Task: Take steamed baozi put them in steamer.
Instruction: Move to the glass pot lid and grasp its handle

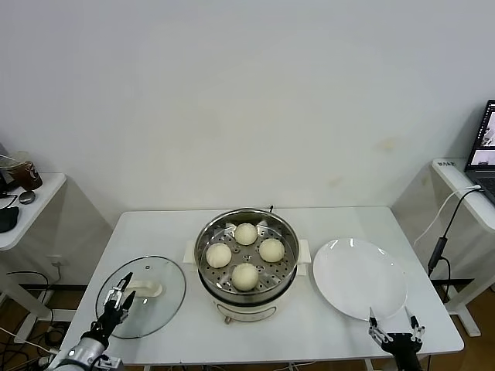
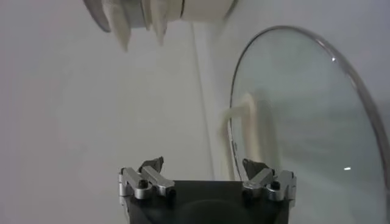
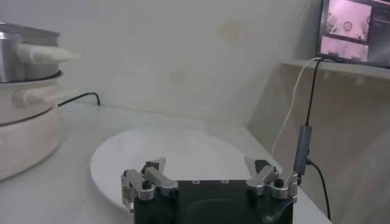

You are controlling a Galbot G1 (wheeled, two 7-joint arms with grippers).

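Several cream-white baozi lie in the shiny steamer [image 1: 209, 272], among them one at the back [image 1: 246, 233] and one at the front [image 1: 245, 276]. The steamer stands mid-table on its cream cooker base [image 1: 246, 311], and its edge [image 3: 24, 55] shows in the right wrist view. My left gripper [image 1: 120, 294] is open over the near left of the table, above the glass lid [image 1: 158, 309]. My right gripper [image 1: 395, 328] is open and empty at the table's front right edge, just in front of the white plate [image 1: 360, 277]. The plate [image 3: 183, 152] holds nothing.
The glass lid [image 2: 304, 122] with its cream handle [image 2: 241, 128] lies flat left of the steamer. A side table [image 1: 23, 209] with small items stands at far left. At far right, a shelf carries a laptop [image 1: 486, 147] with a hanging cable [image 1: 441, 247].
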